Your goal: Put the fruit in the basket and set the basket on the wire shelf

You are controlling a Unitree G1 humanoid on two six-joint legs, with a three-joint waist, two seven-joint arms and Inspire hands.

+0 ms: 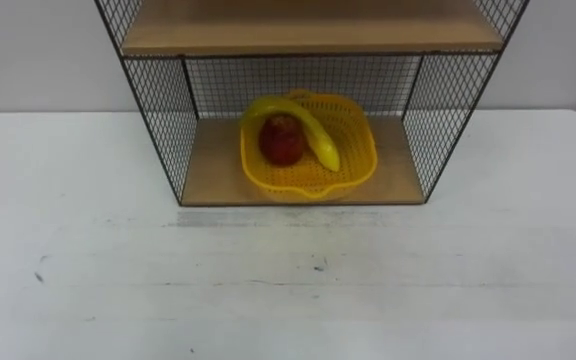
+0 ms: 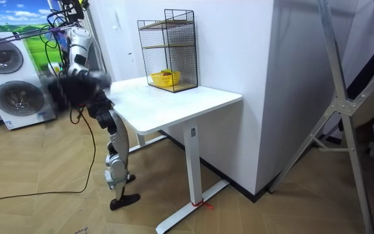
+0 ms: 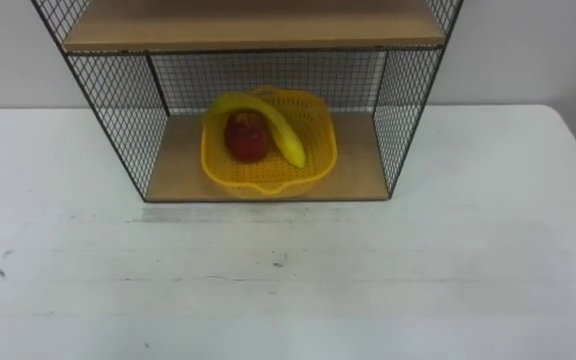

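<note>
A white table [image 1: 288,290] fills the foreground, seen from the robot's head. At its far edge, against a pale wall, stands a black wire shelf [image 1: 158,110] with mesh sides and back and an open front.

The yellow basket [image 1: 356,165] sits on the shelf's lowest wooden board [image 1: 208,178], roughly central and a little toward the front. Its rim is just inside the board's front edge. Both fruits are inside the basket:
- A red apple [image 1: 281,142] rests on the basket's left side.
- A yellow banana [image 1: 315,132] touches the apple and curves over its top, then runs down to the right, ending near the middle of the basket.

A second wooden board [image 1: 308,32] spans the shelf above the basket. The tabletop in front of the shelf carries a few small dark scuff marks [image 1: 318,265].

In the room view, the shelf stands at the back of the table, close to the wall corner, with the basket showing as a yellow patch on its bottom level. The robot stands on a wood floor [image 2: 57,208] at the table's end, on the room view's left, beside the table edge. Its upper body and arms are a dark smear, so whether its fingers are spread, pressed together or curled cannot be told. Two washing machines [image 2: 8,71] stand behind it, and a grey metal frame [image 2: 343,97] leans at the room view's right.
</note>
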